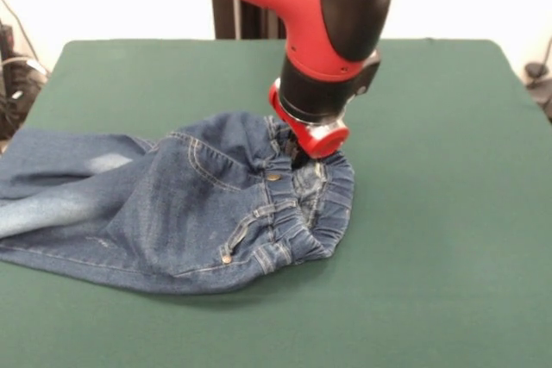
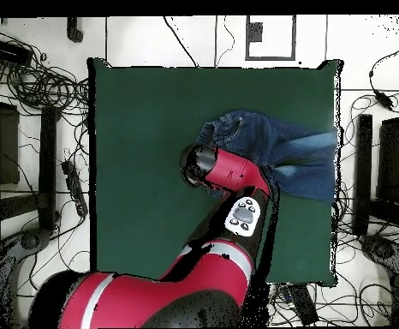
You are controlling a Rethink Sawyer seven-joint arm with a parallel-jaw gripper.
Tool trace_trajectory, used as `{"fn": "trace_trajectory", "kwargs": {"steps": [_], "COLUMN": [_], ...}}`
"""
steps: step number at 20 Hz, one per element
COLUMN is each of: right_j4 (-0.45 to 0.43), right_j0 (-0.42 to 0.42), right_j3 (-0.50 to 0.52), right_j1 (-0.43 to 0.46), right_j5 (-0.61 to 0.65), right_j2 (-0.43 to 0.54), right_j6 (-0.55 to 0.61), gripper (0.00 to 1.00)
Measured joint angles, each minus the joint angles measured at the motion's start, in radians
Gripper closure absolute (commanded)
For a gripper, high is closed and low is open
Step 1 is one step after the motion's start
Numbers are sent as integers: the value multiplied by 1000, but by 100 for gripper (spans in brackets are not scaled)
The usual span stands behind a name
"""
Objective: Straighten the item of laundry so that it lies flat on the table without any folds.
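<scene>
Jeans [image 1: 172, 213]: long axis 9-to-3 o'clock in front view, legs at 9 passing the tabletop [image 1: 448, 239] edge, gathered waistband at 3. Gripper [image 1: 297, 154]: down at the waistband; finger state cannot be told.

gripper [image 1: 297, 154] fingers hidden in the jeans [image 1: 172, 213]; leg ends cut off.

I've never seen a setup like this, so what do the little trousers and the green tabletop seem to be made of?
The small blue jeans look like denim: woven cotton with light stitching, faded pale patches, a gathered elastic waist and a brass-coloured button. The large dark green table top looks matte and cloth-covered, perhaps felt; no shine shows.
</scene>
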Motion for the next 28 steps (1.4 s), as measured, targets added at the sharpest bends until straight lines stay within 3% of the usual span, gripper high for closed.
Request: {"fn": "trace_trajectory", "kwargs": {"steps": [15, 18, 20, 21, 23, 25, 28], "right_j4": [12, 14, 11, -2, -17, -65, -123], "right_j0": [-19, -123, -153, -232, -285, -373, -438], "right_j3": [17, 103, 126, 184, 223, 285, 326], "right_j1": [-14, -81, -96, -132, -153, -181, -194], "right_j5": [-19, -128, -157, -230, -273, -342, -399], "right_j2": [28, 155, 189, 276, 334, 430, 501], "right_j6": [0, 0, 0, 0, 0, 0, 0], "gripper": [100, 100, 100, 100, 100, 100, 100]}}
